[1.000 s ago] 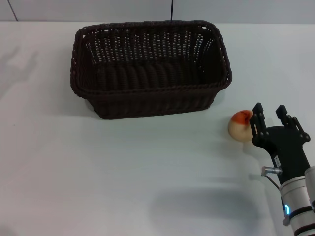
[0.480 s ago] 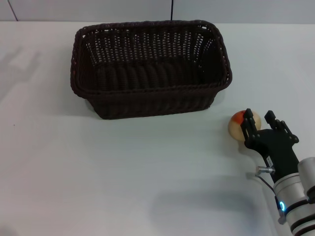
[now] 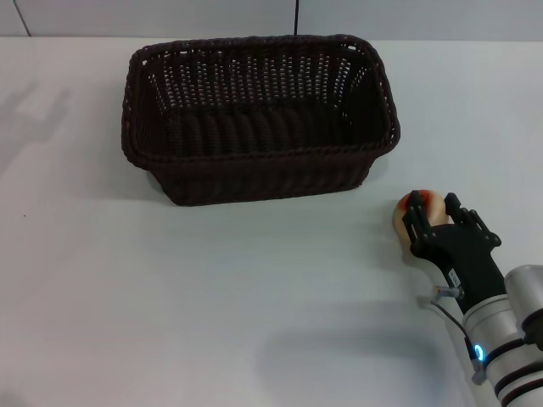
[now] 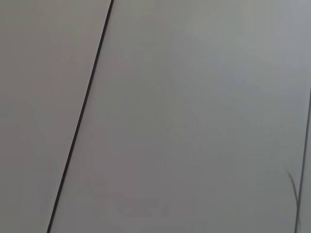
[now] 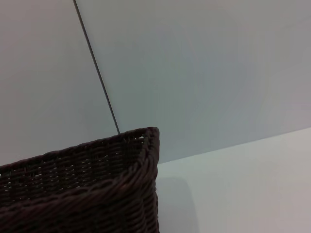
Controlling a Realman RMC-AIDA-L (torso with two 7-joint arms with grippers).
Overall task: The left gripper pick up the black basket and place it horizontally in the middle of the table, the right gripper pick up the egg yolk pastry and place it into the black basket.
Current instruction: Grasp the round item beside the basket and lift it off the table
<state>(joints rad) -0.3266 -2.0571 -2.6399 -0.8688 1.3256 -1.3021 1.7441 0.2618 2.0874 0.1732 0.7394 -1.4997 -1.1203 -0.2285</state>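
The black basket (image 3: 263,174) stands lengthwise across the middle of the white table (image 3: 195,297), upright and empty. One corner of it shows in the right wrist view (image 5: 97,194). The egg yolk pastry (image 3: 402,218) lies on the table to the right of the basket's front corner. My right gripper (image 3: 432,204) is open, low over the table, with its left finger partly covering the pastry and the other at the pastry's right edge. My left gripper is out of view; the left wrist view shows only a grey wall.
A grey wall with a dark vertical seam (image 3: 297,17) runs behind the table's far edge. Bare tabletop lies left of and in front of the basket.
My right gripper has moved left and forward, from beside the pastry to partly over it. The basket and pastry have not moved.
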